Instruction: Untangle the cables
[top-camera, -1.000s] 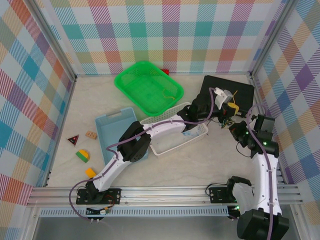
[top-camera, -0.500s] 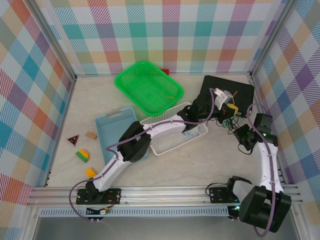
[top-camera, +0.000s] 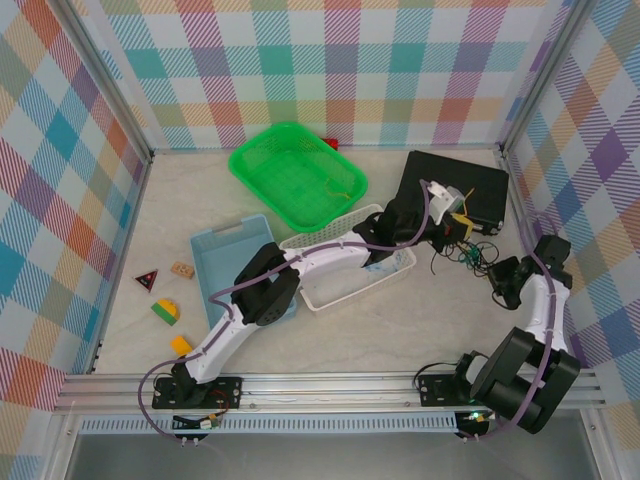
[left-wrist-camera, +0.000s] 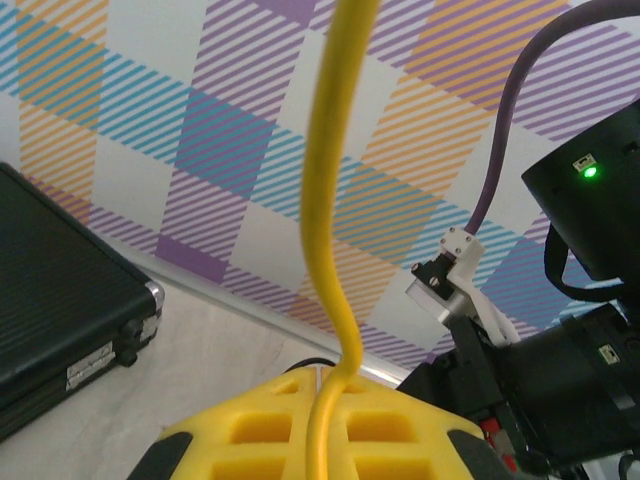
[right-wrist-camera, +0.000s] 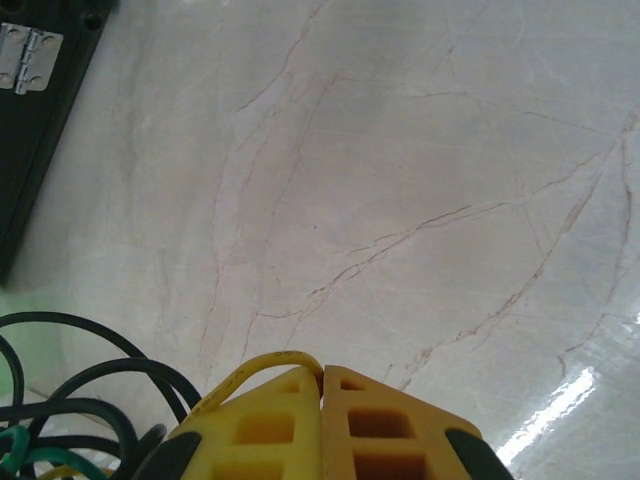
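Observation:
The cables lie as a loose tangle of black, green and yellow strands on the table, just in front of the black case. My left gripper hangs over the case's front edge. In the left wrist view it is shut on the yellow cable, which rises straight up out of frame. To the right of the tangle, my right gripper sits low by the right wall. In the right wrist view it is shut on the yellow cable. Black cables and a green cable loop to its left.
A black case stands at the back right. A white basket, a green basket and a blue tray fill the middle. Toy blocks lie at the left. The checked right wall is close to my right arm.
My right arm has swung right and toward the near edge, drawing its gripper away from the left one. The tangle has spread looser on the table. The left arm has hardly moved.

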